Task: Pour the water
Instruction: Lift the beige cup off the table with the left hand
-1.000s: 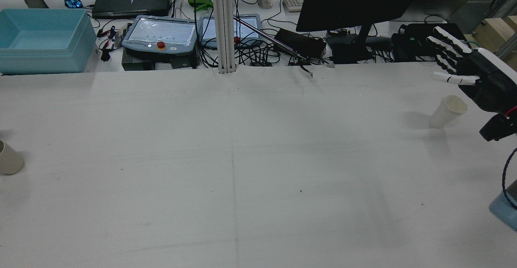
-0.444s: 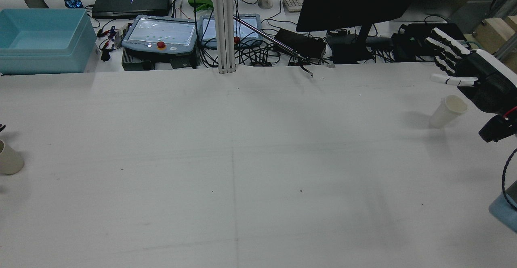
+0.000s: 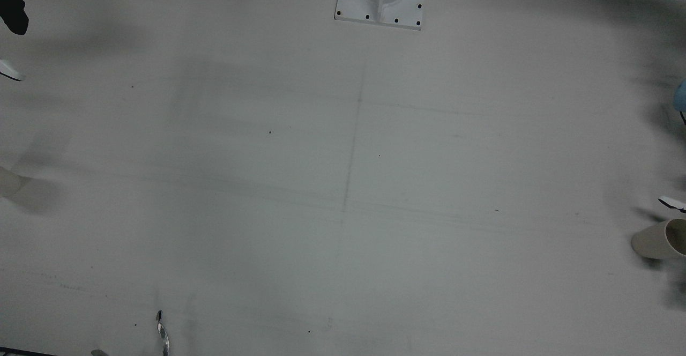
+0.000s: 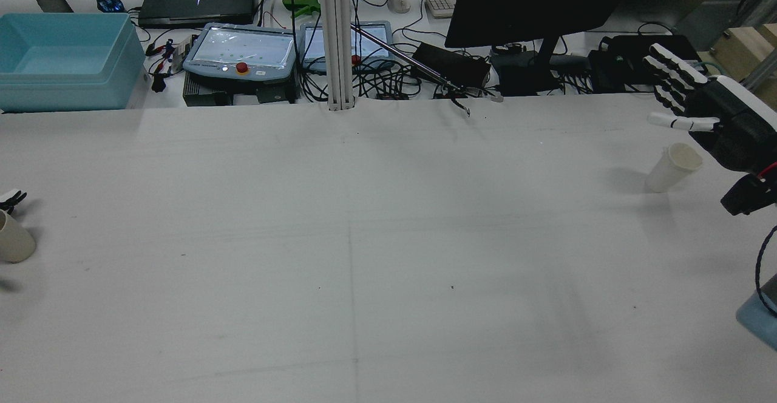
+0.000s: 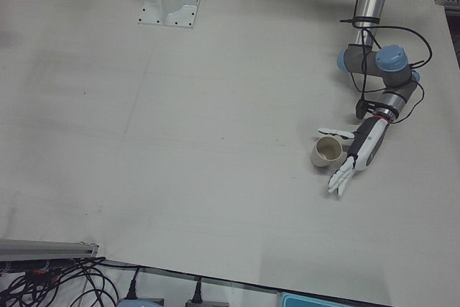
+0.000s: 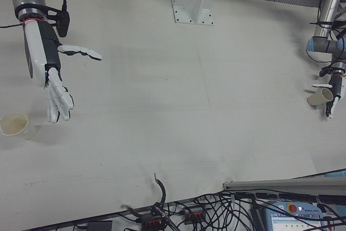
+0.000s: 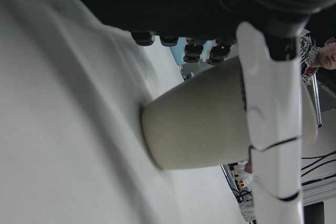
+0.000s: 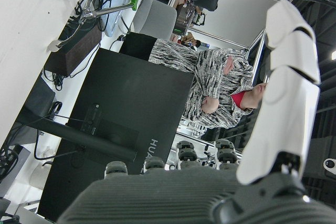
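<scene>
Rear view crops the left hand (image 5: 358,154), spread beside its cup (image 5: 326,152); right hand (image 6: 47,74) spread, empty.

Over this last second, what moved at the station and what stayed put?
The left hand came into the rear view at its left edge, closing on the left cup without gripping it yet. The right hand shifted only slightly, open above the right cup. Both cups stayed where they were on the table.

Cup (image 5: 327,152) on table (image 5: 187,141), left robot hand (image 5: 356,156) beside
</scene>
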